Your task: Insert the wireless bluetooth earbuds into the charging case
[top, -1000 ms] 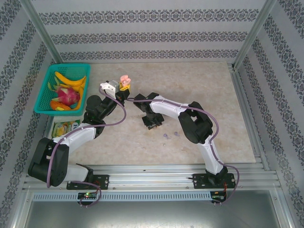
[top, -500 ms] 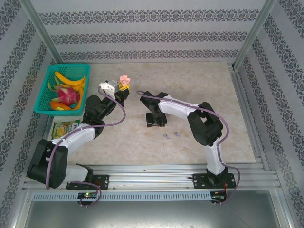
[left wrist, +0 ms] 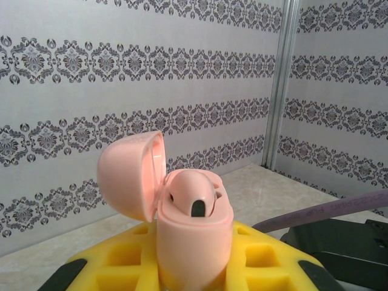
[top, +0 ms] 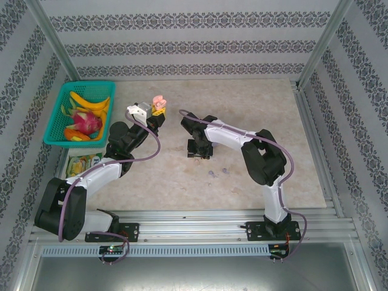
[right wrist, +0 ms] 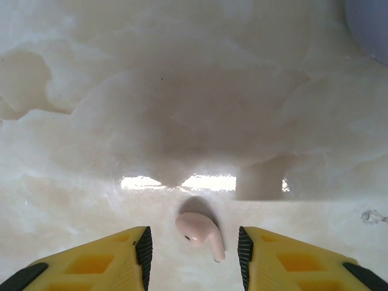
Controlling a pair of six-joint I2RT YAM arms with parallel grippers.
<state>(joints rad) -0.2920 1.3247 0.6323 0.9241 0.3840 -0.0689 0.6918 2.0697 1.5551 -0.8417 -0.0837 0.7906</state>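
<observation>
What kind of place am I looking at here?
Most likely a robot test booth, not a real room: the left arm and right arm are bolted to an aluminium rail, and wallpapered panels between metal posts box in a marble-look table.

**Left wrist view:** the charging case runs off the bottom edge, its base unseen between the pads of the left claw.

**Right wrist view:** a pale rounded object, clipped by the top corner and blurred, cannot be identified.

**Top view:** the purple specks on the surface are too small to tell.
</observation>
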